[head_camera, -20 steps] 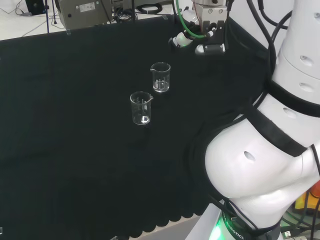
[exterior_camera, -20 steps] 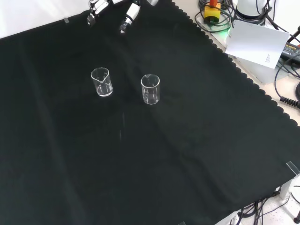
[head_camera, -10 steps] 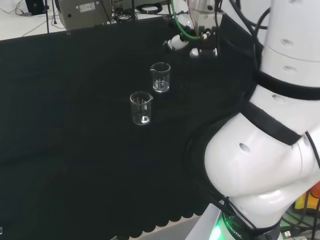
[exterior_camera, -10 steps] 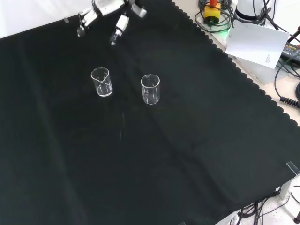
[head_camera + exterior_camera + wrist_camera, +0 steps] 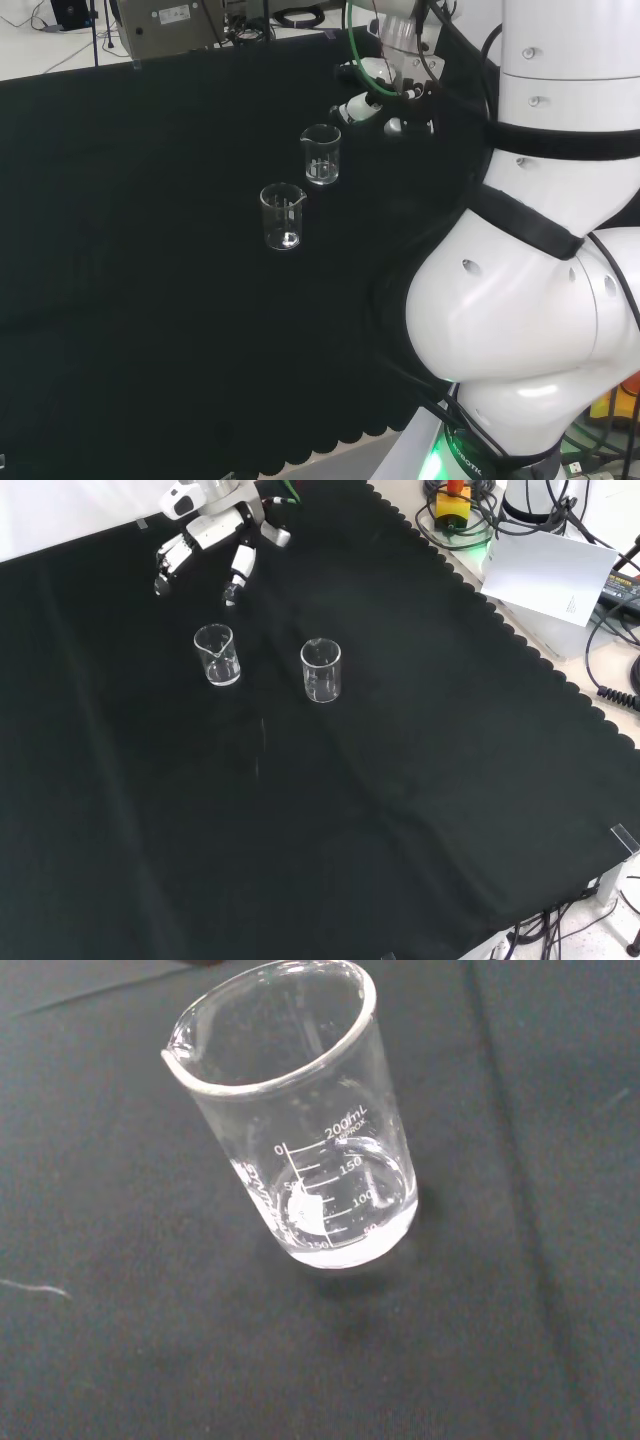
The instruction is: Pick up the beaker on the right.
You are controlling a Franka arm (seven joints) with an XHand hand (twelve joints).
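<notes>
Two clear glass beakers stand upright on the black cloth. In the front view one beaker [image 5: 217, 654] is on the left and the other beaker [image 5: 321, 670] on the right. In the head view the first [image 5: 320, 153] is farther off and to the right, the second [image 5: 282, 215] nearer. My hand [image 5: 215, 532] hovers just beyond the left beaker in the front view, fingers straight and spread, holding nothing. In the head view the hand [image 5: 365, 103] is to the right of the farther beaker, apart from it. The wrist view has a spouted, empty beaker [image 5: 300, 1130] close ahead.
A grey instrument [image 5: 165, 25] and cables lie beyond the cloth's far edge in the head view. In the front view a white sheet [image 5: 550, 575] and cables sit off the cloth's scalloped right edge [image 5: 520, 645]. The arm's white links [image 5: 530, 280] stand at the head view's right.
The hand has come in from the front view's top edge, down and leftward, toward the left beaker. The arm's links have swung left in the head view. Both beakers are unmoved.
</notes>
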